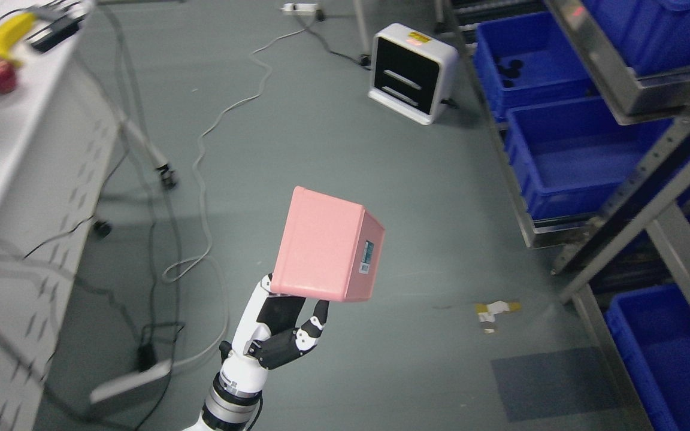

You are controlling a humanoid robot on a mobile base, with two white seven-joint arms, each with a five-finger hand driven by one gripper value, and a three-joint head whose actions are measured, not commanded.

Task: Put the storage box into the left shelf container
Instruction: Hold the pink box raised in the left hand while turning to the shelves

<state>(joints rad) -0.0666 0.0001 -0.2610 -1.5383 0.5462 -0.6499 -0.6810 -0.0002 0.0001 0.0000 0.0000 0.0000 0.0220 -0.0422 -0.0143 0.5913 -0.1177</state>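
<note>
While my left robot hand (282, 335) clamps the pink box (327, 245) over the floor, I judge the carry underway, needing a swing toward the blue bins (566, 179).

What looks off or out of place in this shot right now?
The pink storage box sits tilted in the left hand, gripped only at its lower edge. Loose cables trail across the floor, and a scrap of yellow tape lies near the shelf.
</note>
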